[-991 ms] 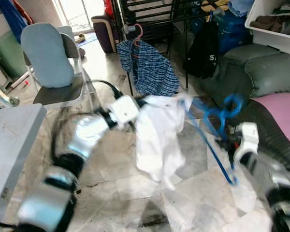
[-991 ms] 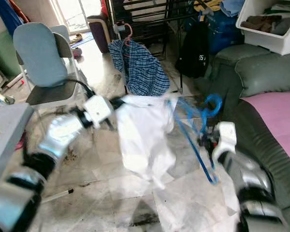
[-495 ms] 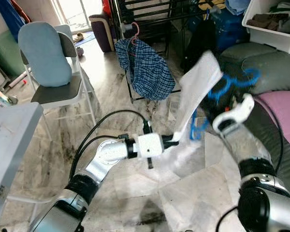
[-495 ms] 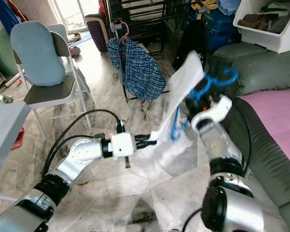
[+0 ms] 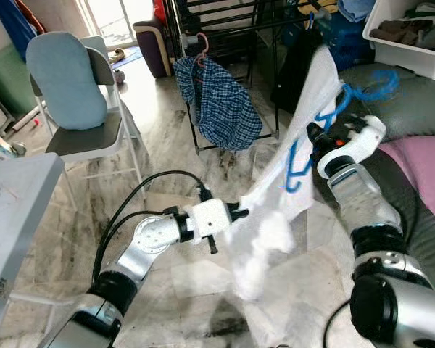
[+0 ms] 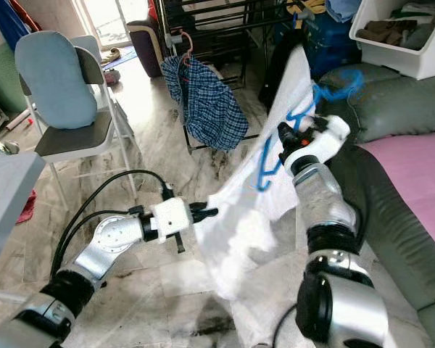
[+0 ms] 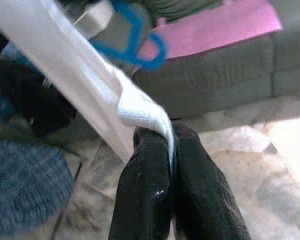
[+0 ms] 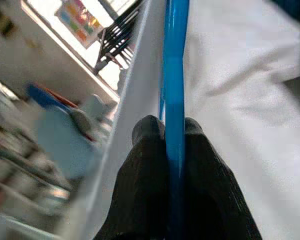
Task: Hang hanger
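right claw (image 8: 174, 131) clamped on blue hanger (image 8: 175, 75) | left claw (image 7: 171, 137) pinching white shirt (image 5: 275, 217) hem

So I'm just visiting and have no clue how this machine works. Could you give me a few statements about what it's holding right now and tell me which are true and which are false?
1. The right gripper has its jaws shut on the blue hanger. True.
2. The left gripper is open and holds nothing. False: it is shut on an edge of the white garment.
3. The white garment lies flat on the floor. False: it is held up, stretched between the two grippers.
4. A plaid shirt hangs on the dark rack behind. True.
5. The chair on the robot's left has a red cushion. False: the cushion is light blue.
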